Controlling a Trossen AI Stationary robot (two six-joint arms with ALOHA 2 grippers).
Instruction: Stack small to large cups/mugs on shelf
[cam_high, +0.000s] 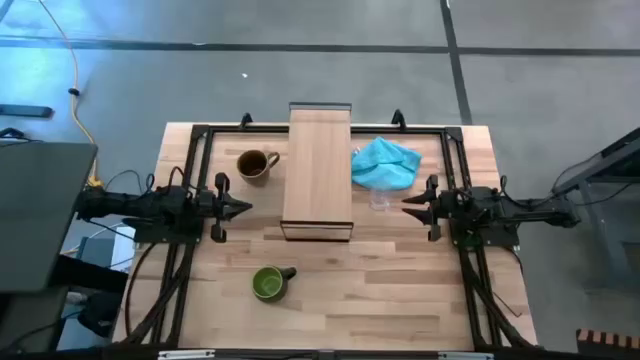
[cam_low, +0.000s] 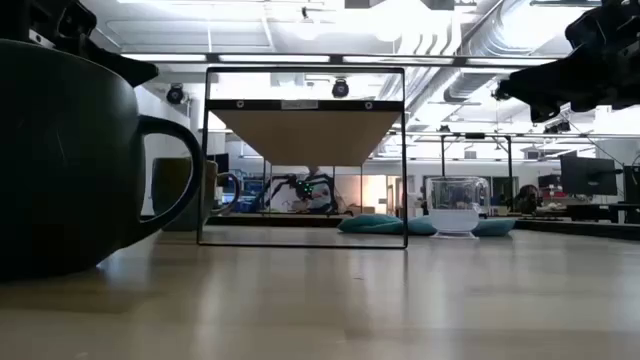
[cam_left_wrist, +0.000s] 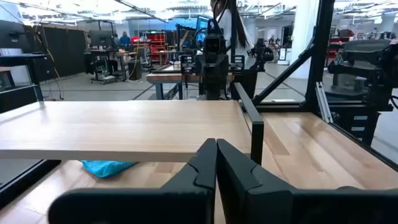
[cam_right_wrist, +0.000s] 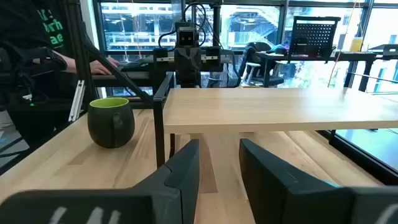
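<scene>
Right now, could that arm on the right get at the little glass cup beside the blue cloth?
Probably yes. The glass cup stands just ahead of the right gripper, whose fingers are open, with bare table between them. The turquoise cloth lies right behind the cup and might get nudged.

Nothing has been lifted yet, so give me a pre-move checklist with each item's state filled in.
1. Shelf top free to receive cups: ok, nothing stands on it.
2. Brown mug upright on the table, left of the shelf: ok.
3. Green mug upright near the table's front, handle pointing toward the right arm's side: ok.
4. Clear glass cup free to grasp: cannot tell; it sits against the turquoise cloth.
5. Right gripper open, beside the glass cup: ok.
6. Left gripper ready to grasp: not ok, fingers shut, empty.
</scene>
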